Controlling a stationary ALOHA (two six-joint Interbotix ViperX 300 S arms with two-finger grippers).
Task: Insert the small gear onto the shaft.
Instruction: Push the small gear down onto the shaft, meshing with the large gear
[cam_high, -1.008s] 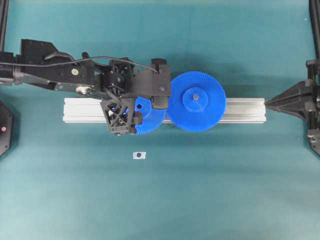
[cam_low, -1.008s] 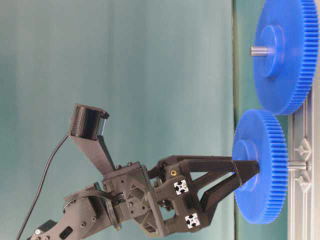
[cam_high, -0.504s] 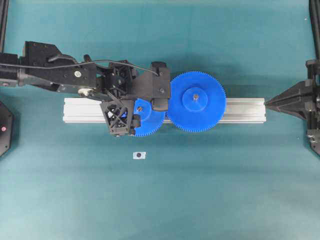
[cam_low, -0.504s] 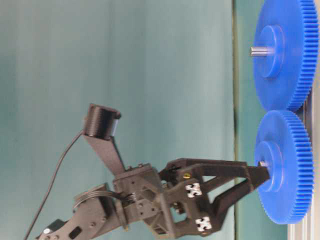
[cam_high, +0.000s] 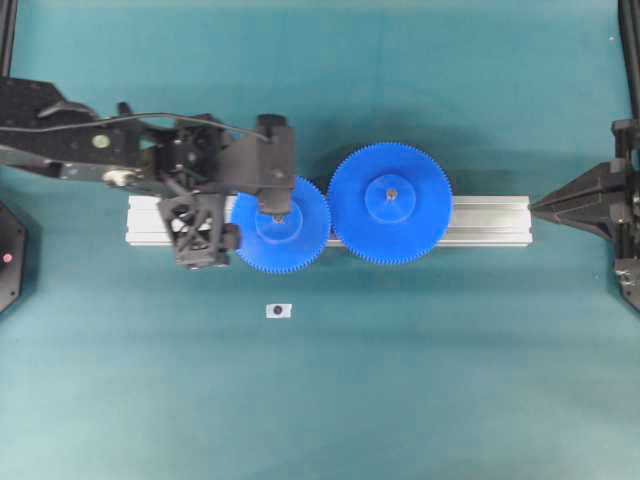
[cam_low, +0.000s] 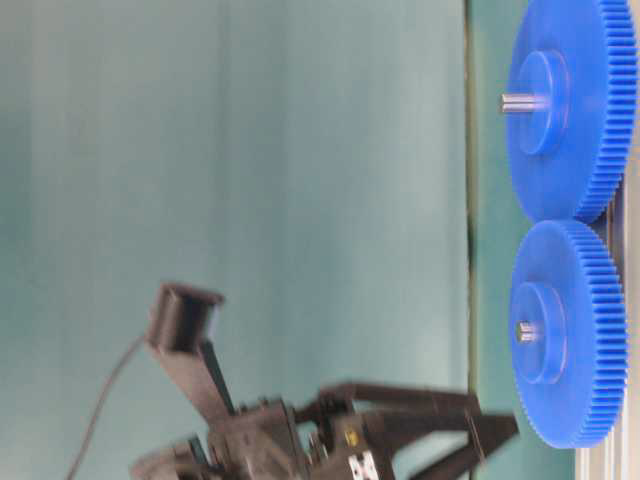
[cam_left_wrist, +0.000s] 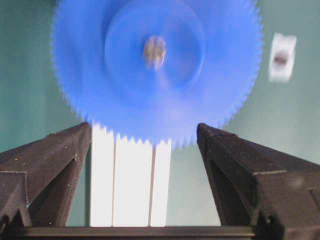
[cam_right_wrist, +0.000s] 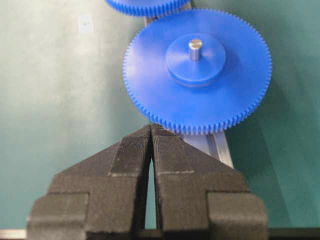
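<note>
Overhead exterior view: the small blue plastic finely toothed gear (cam_high: 281, 225) sits flat on the silver aluminium rail (cam_high: 490, 220) at mid-counter, its teeth meshing with the larger blue toothed gear (cam_high: 390, 203) beside it. From table level, the thin grey metal shaft (cam_low: 525, 331) pokes through its raised hub, so the insertion looks done.

The black left gripper (cam_left_wrist: 145, 150) has its jaws spread wide, both fingers backed off above the small gear's left edge, gripping nothing. The black right gripper (cam_right_wrist: 151, 145) waits at the counter's right edge, jaws pressed together and empty.

What could go wrong now comes mostly from the left arm. A spread finger (cam_left_wrist: 240, 160) passing close could catch the toothed rim and lift or tilt the gear off the pin. A nudge might also turn it and drive the larger gear round. Whether the hub is pushed fully down cannot be told.
</note>
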